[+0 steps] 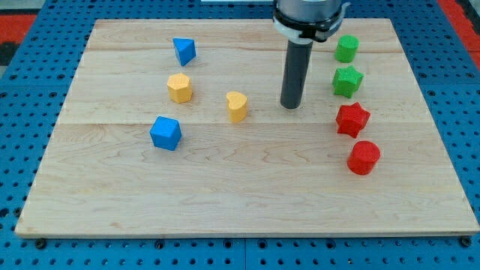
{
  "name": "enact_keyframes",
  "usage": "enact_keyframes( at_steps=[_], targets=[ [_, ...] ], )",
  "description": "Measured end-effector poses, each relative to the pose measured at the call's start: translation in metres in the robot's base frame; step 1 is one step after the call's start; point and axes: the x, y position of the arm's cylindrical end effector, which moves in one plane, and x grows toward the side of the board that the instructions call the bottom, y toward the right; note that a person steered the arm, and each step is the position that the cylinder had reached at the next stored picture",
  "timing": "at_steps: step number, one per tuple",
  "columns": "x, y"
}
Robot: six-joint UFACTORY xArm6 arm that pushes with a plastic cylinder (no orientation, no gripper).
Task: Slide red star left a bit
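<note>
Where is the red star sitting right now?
The red star sits at the board's right side, between the green star above and the red cylinder below; my tip is to its left, apart.

A lab bench: a wooden board (247,187) lies on a blue perforated table (30,90).

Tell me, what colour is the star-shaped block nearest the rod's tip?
Red. The red star shows plainly in the camera view, to the right of my tip.
</note>
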Motion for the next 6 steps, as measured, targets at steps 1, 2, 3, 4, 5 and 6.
enact_keyframes(
  at_steps=[1,2,3,4,5,6],
  targets=[
    [0.043,-0.008],
    [0.074,0.02],
    [0.063,0.096],
    [0.058,0.14],
    [0.043,0.136],
    [0.019,0.098]
  ],
)
